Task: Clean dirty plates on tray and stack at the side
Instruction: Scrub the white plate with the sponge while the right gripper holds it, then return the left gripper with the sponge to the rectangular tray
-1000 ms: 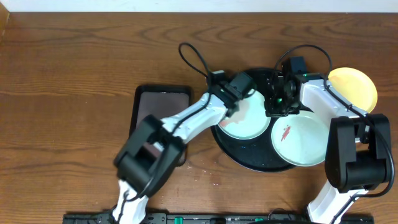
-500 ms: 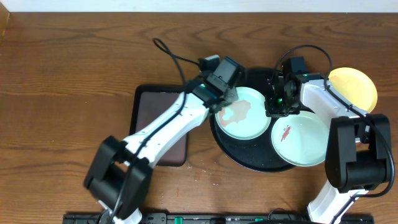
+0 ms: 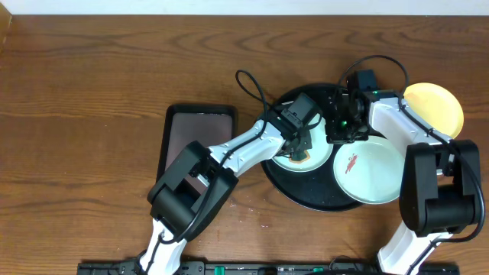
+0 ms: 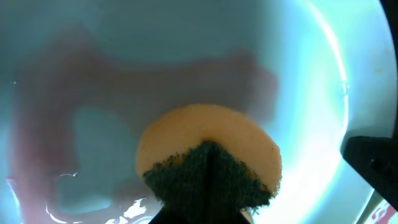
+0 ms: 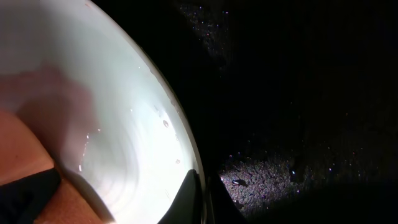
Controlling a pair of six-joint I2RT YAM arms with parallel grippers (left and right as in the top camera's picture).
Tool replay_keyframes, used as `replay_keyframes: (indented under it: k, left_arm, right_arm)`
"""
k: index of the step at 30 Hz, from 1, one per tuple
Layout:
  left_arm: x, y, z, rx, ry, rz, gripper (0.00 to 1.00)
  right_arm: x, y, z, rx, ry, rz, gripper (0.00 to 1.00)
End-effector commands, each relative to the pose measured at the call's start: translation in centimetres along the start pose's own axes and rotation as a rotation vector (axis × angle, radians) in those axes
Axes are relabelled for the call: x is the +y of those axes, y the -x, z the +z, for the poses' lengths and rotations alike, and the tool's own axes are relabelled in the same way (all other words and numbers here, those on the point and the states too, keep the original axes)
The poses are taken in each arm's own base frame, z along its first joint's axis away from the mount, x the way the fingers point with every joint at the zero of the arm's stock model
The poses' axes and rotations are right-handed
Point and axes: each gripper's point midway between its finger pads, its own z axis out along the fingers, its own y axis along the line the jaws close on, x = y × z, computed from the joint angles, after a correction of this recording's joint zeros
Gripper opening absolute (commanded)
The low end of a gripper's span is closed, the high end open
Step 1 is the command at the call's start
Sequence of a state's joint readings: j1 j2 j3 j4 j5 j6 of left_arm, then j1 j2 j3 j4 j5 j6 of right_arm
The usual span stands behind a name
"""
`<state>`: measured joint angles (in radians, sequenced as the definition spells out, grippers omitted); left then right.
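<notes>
Left fingers pinch a sponge on the mint plate; right fingers clamp its rim

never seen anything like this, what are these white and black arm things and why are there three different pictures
These are two robot arms at a wooden table, each ending in a two-finger gripper. The wide picture looks down from above. The other two come from small cameras on each wrist, so they are extreme close-ups.

On the table sits a round black tray holding two mint plates. A yellow plate lies beside it, and a dark rectangular tray is on the left.

The left gripper presses a sponge onto the smeared plate. The right gripper seems to pinch that plate's rim, probably to steady it. The other mint plate carries a red smear.
</notes>
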<state>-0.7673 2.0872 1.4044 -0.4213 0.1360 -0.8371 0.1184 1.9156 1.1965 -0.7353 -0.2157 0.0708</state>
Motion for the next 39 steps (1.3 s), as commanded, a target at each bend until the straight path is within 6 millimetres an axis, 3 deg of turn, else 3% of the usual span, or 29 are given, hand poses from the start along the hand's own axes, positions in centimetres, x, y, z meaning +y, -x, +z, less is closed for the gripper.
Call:
replay_keyframes:
  k: [1, 5, 9, 15, 18, 22, 26, 30, 33, 34, 39]
  left_arm:
    - [2.9, 0.0, 0.5, -0.006, 0.115, 0.031, 0.08]
    - [7.4, 1.6, -0.8, -0.092, 0.323, 0.039, 0.08]
    - [10.5, 3.7, -2.9, -0.191, 0.479, 0.041, 0.07]
    - [10.9, 6.9, -7.3, -0.331, 0.506, 0.031, 0.08]
    - [10.0, 8.6, -11.3, -0.422, 0.454, -0.005, 0.07]
    - [9.8, 10.4, -18.4, -0.539, 0.359, -0.078, 0.07]
    - [12.2, 10.5, -25.2, -0.611, 0.331, -0.159, 0.08]
    - [17.7, 8.3, -30.3, -0.596, 0.412, -0.251, 0.08]
    - [21.4, 6.1, -32.0, -0.535, 0.504, -0.308, 0.08]
    - [22.9, 5.2, -32.3, -0.497, 0.548, -0.329, 0.08]
    - [24.4, 4.0, -31.8, -0.440, 0.602, -0.342, 0.07]
  right_arm:
    - [-1.1, -0.7, 0.5, 0.024, -0.045, 0.013, 0.01]
    - [-1.1, -0.8, 0.5, 0.025, -0.045, 0.014, 0.01]
    - [-1.1, -0.8, 0.5, 0.025, -0.045, 0.013, 0.01]
    - [-1.1, -0.7, 0.4, 0.024, -0.044, 0.013, 0.01]
    - [-0.4, -0.3, 0.1, 0.020, -0.012, 0.013, 0.01]
    - [1.2, 0.7, -1.5, 0.006, 0.059, 0.007, 0.01]
    - [2.7, 2.1, -4.5, -0.067, 0.080, -0.031, 0.01]
    - [4.7, 3.7, -9.9, -0.240, 0.025, -0.137, 0.01]
    - [4.3, 4.2, -14.9, -0.399, -0.173, -0.182, 0.01]
    - [4.1, 4.2, -17.6, -0.480, -0.283, -0.197, 0.01]
    - [3.9, 3.6, -23.0, -0.637, -0.476, -0.197, 0.01]
